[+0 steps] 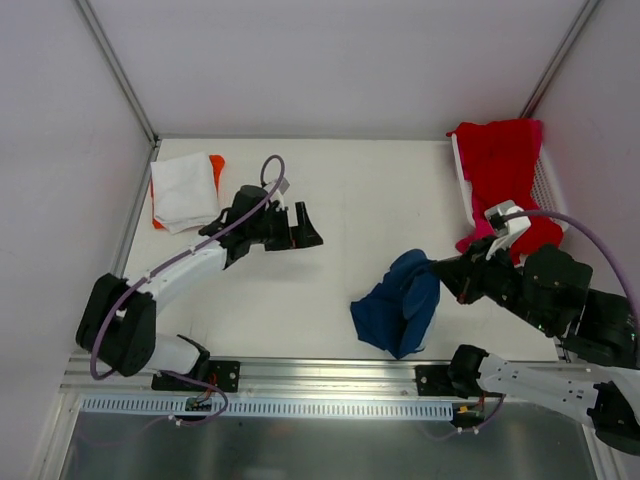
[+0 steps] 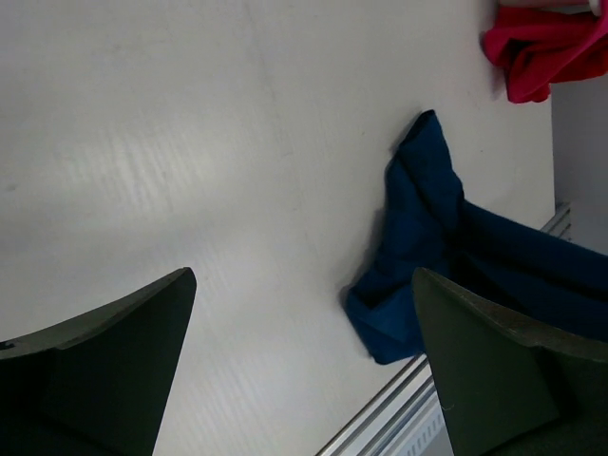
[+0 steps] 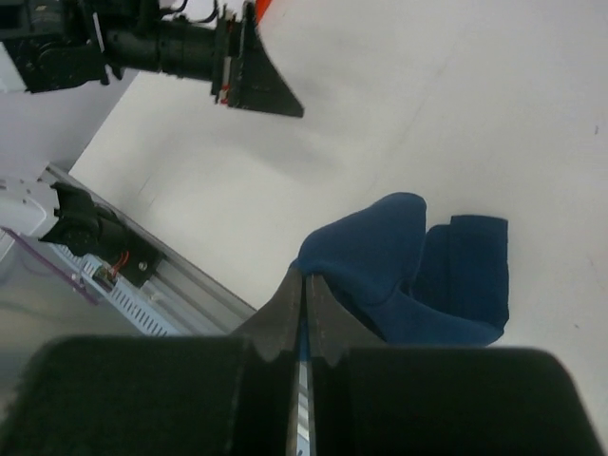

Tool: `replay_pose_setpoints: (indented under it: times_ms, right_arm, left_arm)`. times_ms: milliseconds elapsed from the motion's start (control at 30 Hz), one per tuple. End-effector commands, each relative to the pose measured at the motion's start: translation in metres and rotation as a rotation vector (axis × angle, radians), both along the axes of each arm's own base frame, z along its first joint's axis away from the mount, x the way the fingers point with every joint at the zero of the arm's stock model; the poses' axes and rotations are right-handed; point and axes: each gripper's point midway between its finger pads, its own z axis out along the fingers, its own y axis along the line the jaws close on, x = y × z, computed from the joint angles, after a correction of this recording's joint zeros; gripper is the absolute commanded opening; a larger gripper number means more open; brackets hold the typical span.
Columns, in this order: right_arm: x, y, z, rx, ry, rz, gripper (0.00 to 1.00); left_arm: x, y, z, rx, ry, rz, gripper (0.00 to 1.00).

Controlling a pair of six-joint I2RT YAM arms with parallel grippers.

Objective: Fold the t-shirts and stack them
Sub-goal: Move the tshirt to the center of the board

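My right gripper (image 3: 304, 283) is pinched shut on a fold of the navy t-shirt (image 1: 395, 305). The shirt sags in a soft, rumpled heap near the front edge of the table (image 1: 300, 290), trailing left and nearward from my fingers, its long axis slanting away from that grip. My left gripper (image 1: 306, 228) hovers with jaws spread, holding nothing, well apart beyond the heap. Farthest off, a folded white t-shirt (image 1: 185, 188) lies on an orange t-shirt (image 1: 216, 163), and a red t-shirt (image 1: 500, 160) drapes the mesh basket (image 1: 548, 185).
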Motion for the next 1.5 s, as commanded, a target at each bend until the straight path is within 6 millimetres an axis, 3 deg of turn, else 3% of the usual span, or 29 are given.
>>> replay_pose_setpoints:
  times_ms: [0,67,100,167,267,333,433,567,800,900,1000,1267,1467]
  right_arm:
    - [-0.019,0.005,-0.009,0.063,0.045,0.083,0.0]
    - [-0.034,0.013,-0.024,0.036,0.082,0.183,0.0]
    - [-0.038,0.014,-0.03,0.027,0.096,0.207,0.0]
    - [-0.045,0.012,-0.04,0.013,0.117,0.229,0.0]
    - [-0.044,0.002,-0.047,0.003,0.117,0.198,0.0]
    - [-0.045,-0.002,-0.052,-0.002,0.118,0.189,0.0]
    - [-0.044,-0.009,-0.059,-0.018,0.122,0.163,0.0]
    - [-0.041,-0.016,-0.059,-0.023,0.115,0.13,0.0]
    - [-0.038,-0.022,-0.065,-0.044,0.124,0.091,0.0]
    - [-0.036,-0.023,-0.067,-0.046,0.125,0.076,0.0]
    - [-0.036,-0.024,-0.067,-0.042,0.126,0.069,0.0]
    - [-0.036,-0.026,-0.068,-0.029,0.13,0.058,0.0]
    - [-0.037,-0.029,-0.071,-0.021,0.134,0.047,0.0]
  left_arm:
    - [0.021,-0.059,0.042,-0.208,-0.127,-0.029,0.99]
    - [0.027,-0.093,0.049,-0.275,-0.155,-0.093,0.99]
    - [0.018,-0.115,0.049,-0.29,-0.145,-0.142,0.99]
    - [0.025,-0.151,0.042,-0.291,-0.122,-0.197,0.99]
    - [0.018,-0.198,0.029,-0.297,-0.083,-0.264,0.99]
    - [0.01,-0.225,0.02,-0.29,-0.077,-0.299,0.99]
    - [0.004,-0.243,0.001,-0.269,-0.054,-0.31,0.99]
    - [0.004,-0.239,-0.013,-0.258,-0.043,-0.266,0.98]
    - [0.003,-0.208,-0.03,-0.129,-0.055,-0.144,0.96]
    - [-0.002,-0.199,-0.047,-0.088,-0.042,-0.123,0.95]
    - [-0.008,-0.2,-0.059,-0.073,-0.025,-0.127,0.94]
    - [-0.018,-0.223,-0.057,-0.11,-0.039,-0.153,0.86]
    - [-0.019,-0.235,-0.068,-0.122,-0.024,-0.169,0.78]
